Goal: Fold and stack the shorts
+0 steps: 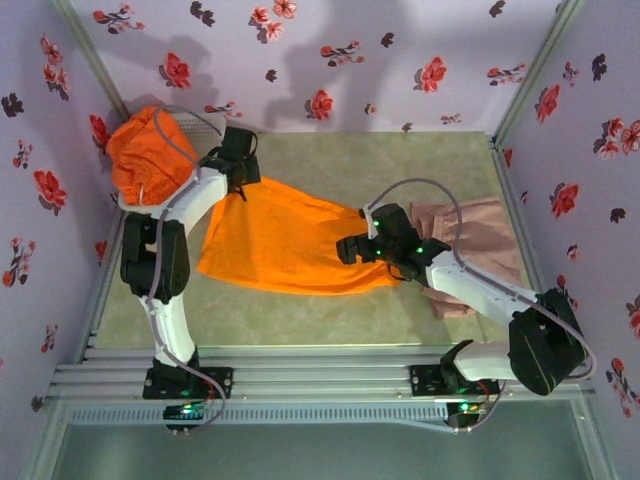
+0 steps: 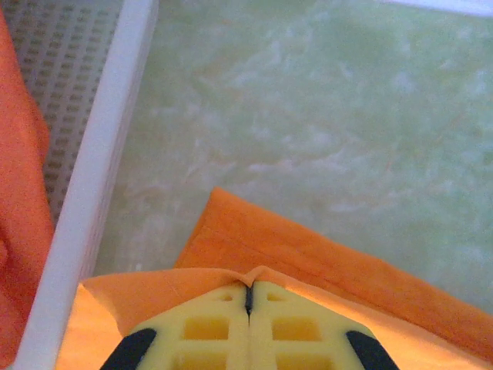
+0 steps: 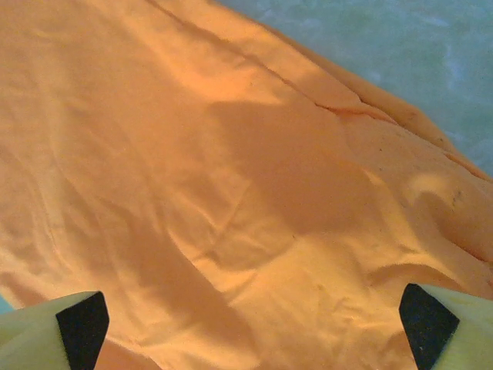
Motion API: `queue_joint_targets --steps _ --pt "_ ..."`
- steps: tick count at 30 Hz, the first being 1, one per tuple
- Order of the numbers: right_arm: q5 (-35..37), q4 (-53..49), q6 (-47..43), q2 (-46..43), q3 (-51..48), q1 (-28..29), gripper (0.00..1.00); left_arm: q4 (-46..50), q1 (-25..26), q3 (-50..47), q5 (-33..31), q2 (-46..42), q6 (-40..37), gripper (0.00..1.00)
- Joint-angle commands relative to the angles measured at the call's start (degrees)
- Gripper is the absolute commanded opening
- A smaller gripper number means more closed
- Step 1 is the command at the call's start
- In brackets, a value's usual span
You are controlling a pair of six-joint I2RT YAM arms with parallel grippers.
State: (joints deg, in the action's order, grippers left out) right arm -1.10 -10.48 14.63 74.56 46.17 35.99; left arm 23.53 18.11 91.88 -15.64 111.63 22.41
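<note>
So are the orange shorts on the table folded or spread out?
Spread out. The orange shorts lie wide and mostly flat on the table, the left gripper pinching one corner.

No readable text, labels or numbers anywhere.

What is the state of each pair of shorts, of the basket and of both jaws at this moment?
Spread orange shorts: unfolded, flat on the table.
Other orange shorts: crumpled inside the basket.
Pink-beige shorts: lying on the table, partly hidden.
Basket: upright, holds one pair.
Left gripper: jaws shut on a corner of the spread orange shorts.
Right gripper: jaws open, empty.
</note>
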Motion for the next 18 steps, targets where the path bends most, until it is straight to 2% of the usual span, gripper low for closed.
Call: queue_joint_targets --steps 1,6,9,13,15,16,18 --pt "1.8 1.1 0.7 0.0 -1.1 -0.5 0.99 3.0 -0.4 4.5 0.0 5.0 -1.8 0.04" --pt "2.5 1.3 0.9 -0.1 -1.6 -0.7 0.99 4.8 -1.7 10.6 1.8 11.4 -0.8 0.08" --pt "2.7 1.6 1.3 -0.2 -2.2 -0.9 0.99 5.2 -2.3 14.0 2.1 14.9 -0.2 0.14" --pt "3.6 1.7 2.4 -0.7 -2.3 -1.0 0.99 6.1 -4.0 20.3 5.2 19.2 0.9 0.42" --pt "4.6 1.6 3.2 -1.4 -2.5 -1.1 0.99 8.4 -4.9 24.7 8.6 19.8 1.0 0.52" --pt "5.3 1.5 3.6 -2.0 -2.7 -1.2 0.99 9.0 -5.1 26.0 10.0 18.8 0.8 0.57" --pt "7.4 1.4 4.9 -3.5 -3.4 -1.5 0.99 7.5 -4.7 24.2 12.3 14.3 0.1 0.74"
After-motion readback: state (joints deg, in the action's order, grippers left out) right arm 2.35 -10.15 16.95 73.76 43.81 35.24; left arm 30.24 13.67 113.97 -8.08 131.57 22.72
